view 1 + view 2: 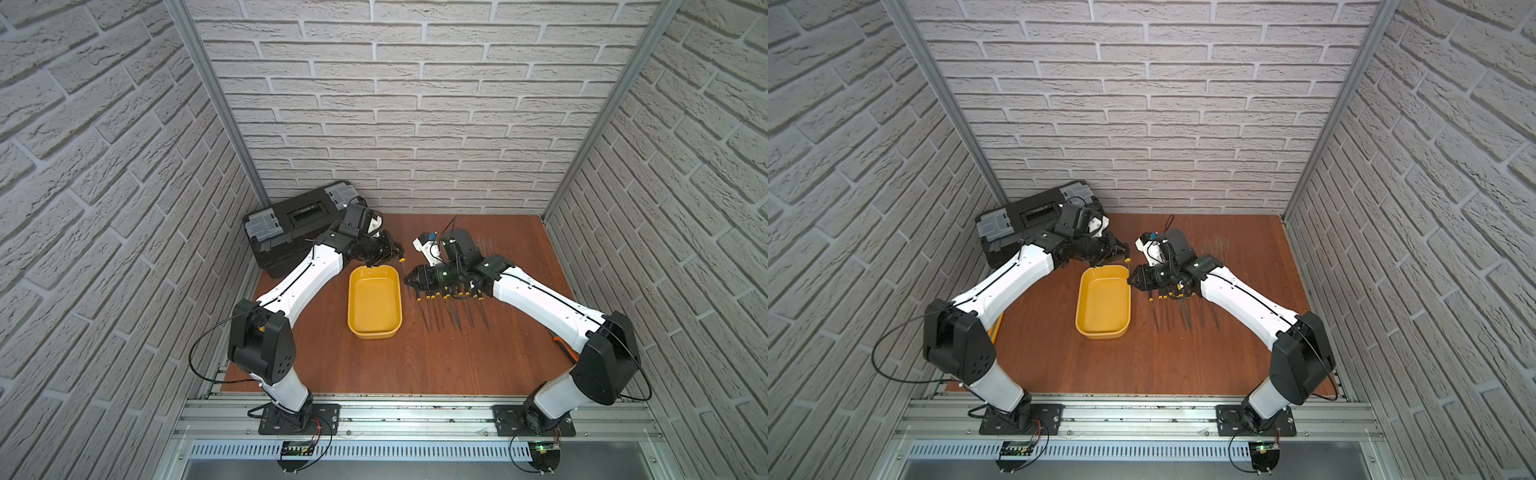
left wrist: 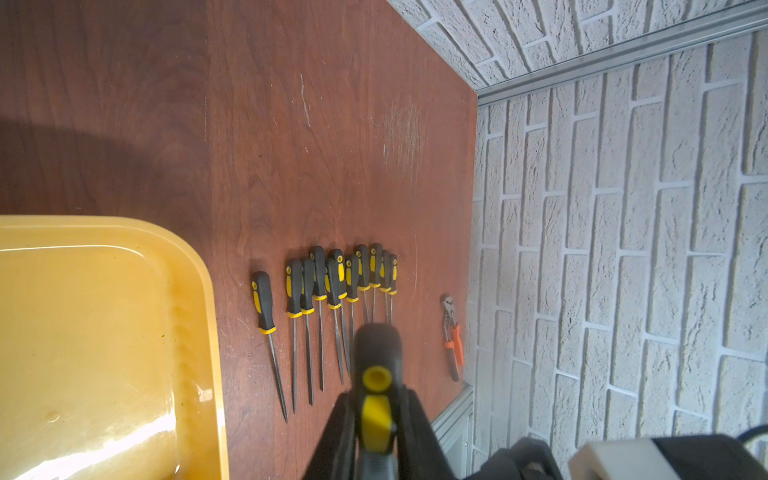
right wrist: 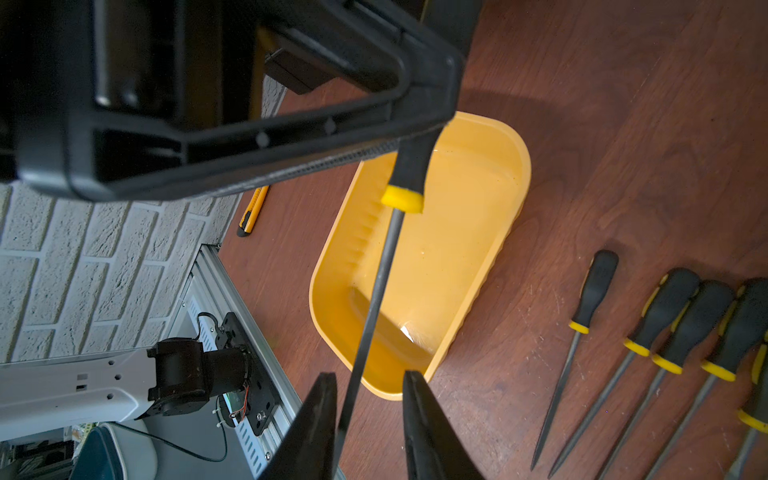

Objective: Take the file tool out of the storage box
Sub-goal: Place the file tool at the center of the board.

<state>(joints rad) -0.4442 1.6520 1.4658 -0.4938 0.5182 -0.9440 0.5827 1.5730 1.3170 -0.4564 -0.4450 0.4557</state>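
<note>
Yellow plastic, shallow and with nothing inside, the storage box (image 1: 374, 305) stands on the brown wooden counter (image 1: 415, 365) between the two arms. The file tool (image 3: 376, 286) is out of the box and is held in the air. The left end effector (image 2: 376, 392) is clamped on its black and yellow handle. In both top views the thin blade runs from there toward the robot, just beside the far right corner of the box. The right end effector (image 3: 369, 374) is at the tip end of the blade with its two fingers apart, one on each side of it. Whether either finger touches the blade cannot be told. To the right of the box a row of other files (image 1: 451, 307) with the same black and yellow handles lies on the counter, partly under the right arm, handles away from the robot. A black toolbox (image 1: 291, 226) with grey latches stands in the far left corner behind the left arm. Orange-handled pliers (image 2: 453, 338) lie near the right wall, and a yellow utility knife (image 3: 253, 208) lies near the left edge of the counter.
</note>
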